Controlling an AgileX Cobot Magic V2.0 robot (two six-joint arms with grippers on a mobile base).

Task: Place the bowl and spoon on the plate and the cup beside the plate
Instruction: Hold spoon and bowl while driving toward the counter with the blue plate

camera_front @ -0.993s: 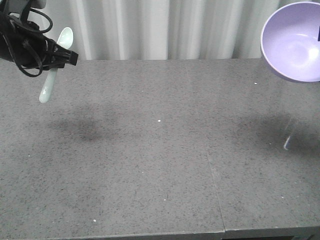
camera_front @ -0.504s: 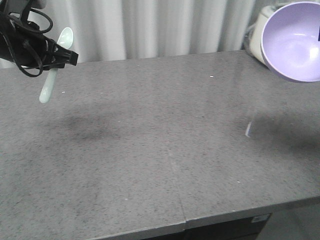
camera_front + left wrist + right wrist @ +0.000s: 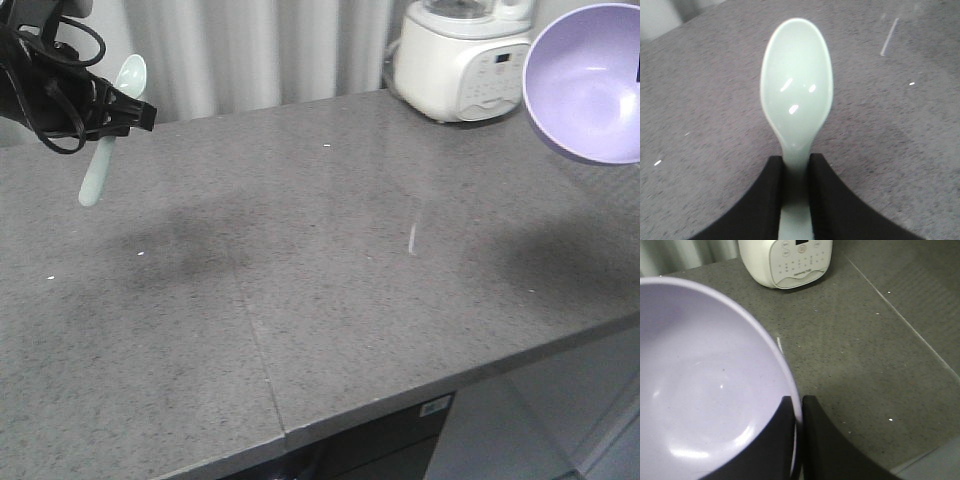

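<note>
My left gripper [image 3: 140, 114] [image 3: 796, 165] is shut on the handle of the pale mint-green spoon [image 3: 104, 150] [image 3: 796, 92], which hangs in the air above the counter's left side, bowl end up. At the upper right, the lavender bowl [image 3: 588, 80] [image 3: 705, 390] is held aloft, tilted with its inside facing the front camera. My right gripper [image 3: 799, 407] is shut on the bowl's rim, one finger inside and one outside. The plate and the cup are out of view.
The grey speckled counter [image 3: 330, 270] has a seam running from near centre to its front edge. A white kitchen appliance [image 3: 460, 55] [image 3: 786, 260] with a button panel stands at the back right. The counter's front-right edge drops to the floor [image 3: 540, 430].
The whole scene has shifted left and turned: the appliance and the counter's front-right edge have come into view. Both grippers keep the same place in frame, still holding spoon and bowl.
</note>
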